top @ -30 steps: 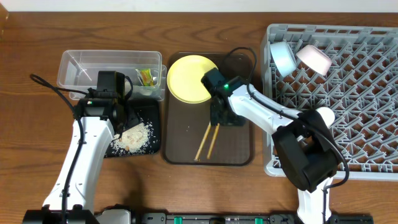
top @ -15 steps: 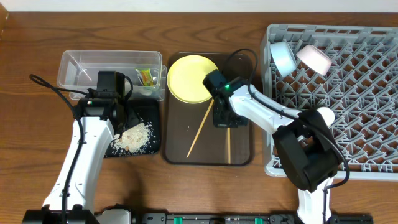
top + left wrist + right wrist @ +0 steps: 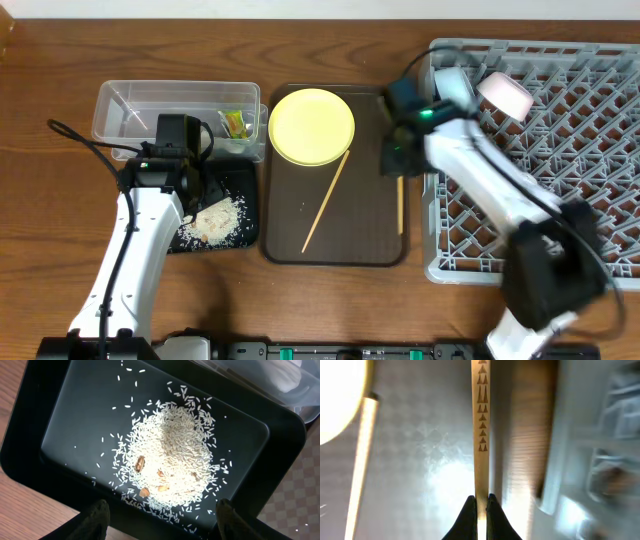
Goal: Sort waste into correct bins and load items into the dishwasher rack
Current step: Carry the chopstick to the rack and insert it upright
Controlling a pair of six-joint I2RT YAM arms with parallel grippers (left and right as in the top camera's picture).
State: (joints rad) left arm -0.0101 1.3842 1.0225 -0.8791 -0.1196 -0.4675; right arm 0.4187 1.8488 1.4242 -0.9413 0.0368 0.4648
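The right gripper pinches one chopstick lengthwise (second chopstick lies off the plate's 5 o'clock edge), likely bound for the dishwasher rack at 3 o'clock.

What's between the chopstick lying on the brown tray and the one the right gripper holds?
Only bare brown tray, seen in the overhead and right wrist views; the loose chopstick and held chopstick lie apart.

The worktop is a brown wood-grain surface, grain running lengthwise, under even diffuse light, with a pale strip bordering one long edge.
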